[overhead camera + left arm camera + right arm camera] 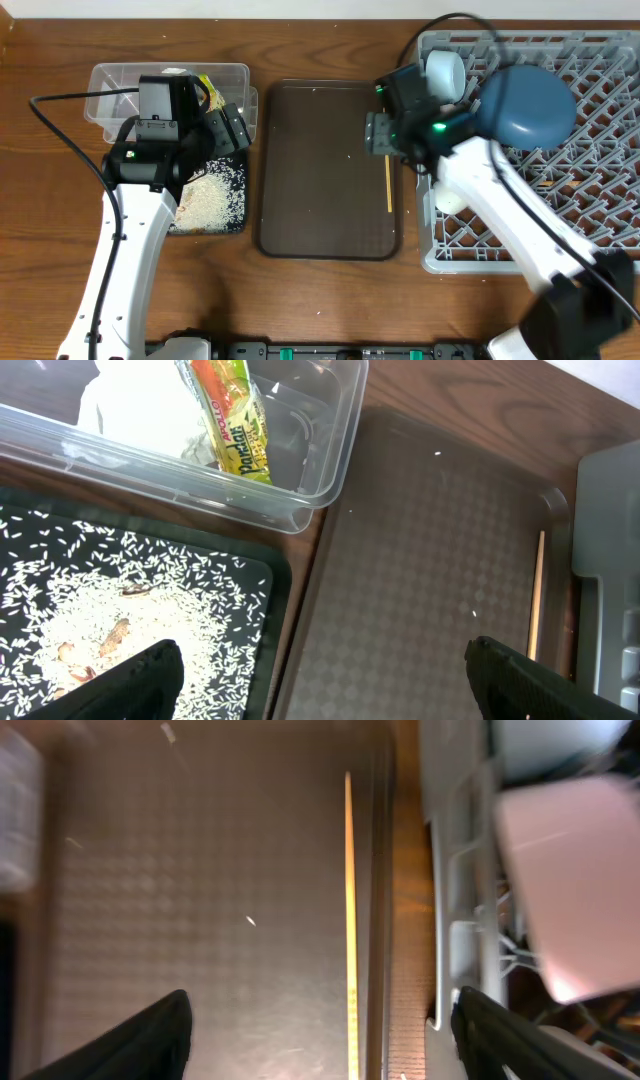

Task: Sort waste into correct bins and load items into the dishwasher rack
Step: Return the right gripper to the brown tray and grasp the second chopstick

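Note:
One thin wooden chopstick [388,186] lies along the right edge of the dark brown serving tray [310,200]; it also shows in the right wrist view [349,900] and the left wrist view [537,595]. My right gripper [376,133] is open and empty above its far end, jaws straddling it [320,1040]. My left gripper [228,124] is open and empty [320,680] over the black tray's [290,590] right edge. Rice [100,610] lies in the black tray. The snack wrapper [226,415] and white tissue [130,405] are in the clear tub [105,95]. The dark blue plate [525,105] and white cup [445,72] sit in the grey rack [600,210].
A white object [449,197], partly hidden by my right arm, sits at the rack's left side. Bare wooden table [330,300] runs along the front. The rack's left wall stands right next to the brown tray's right rim.

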You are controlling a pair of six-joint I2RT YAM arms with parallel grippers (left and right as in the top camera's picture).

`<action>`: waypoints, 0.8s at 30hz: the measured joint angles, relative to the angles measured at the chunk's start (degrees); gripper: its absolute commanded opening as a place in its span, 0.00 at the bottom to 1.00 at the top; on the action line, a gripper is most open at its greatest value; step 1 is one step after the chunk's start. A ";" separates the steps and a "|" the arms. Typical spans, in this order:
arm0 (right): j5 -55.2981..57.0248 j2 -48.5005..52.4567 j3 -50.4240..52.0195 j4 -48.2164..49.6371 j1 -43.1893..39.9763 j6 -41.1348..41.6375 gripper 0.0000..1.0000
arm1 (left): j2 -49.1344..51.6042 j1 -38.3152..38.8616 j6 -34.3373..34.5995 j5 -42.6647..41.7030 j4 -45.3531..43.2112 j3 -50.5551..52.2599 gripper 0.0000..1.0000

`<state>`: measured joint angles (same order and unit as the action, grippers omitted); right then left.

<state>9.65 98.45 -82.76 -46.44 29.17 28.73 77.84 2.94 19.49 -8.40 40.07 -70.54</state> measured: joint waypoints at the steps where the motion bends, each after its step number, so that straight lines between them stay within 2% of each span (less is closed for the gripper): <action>1: 0.17 1.75 0.00 -0.04 0.17 -0.22 0.72 | 0.00 0.00 0.00 0.00 0.00 0.00 0.92; 11: 0.48 11.37 0.02 0.94 0.17 -2.32 0.69 | 0.00 0.00 0.00 0.00 0.00 0.00 0.92; 24: -0.96 19.17 0.02 3.48 0.13 -7.17 0.59 | 0.00 0.00 0.00 0.00 0.00 0.00 0.93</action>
<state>8.69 117.62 -82.74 -42.96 29.30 21.56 77.84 2.94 19.49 -8.40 40.07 -70.54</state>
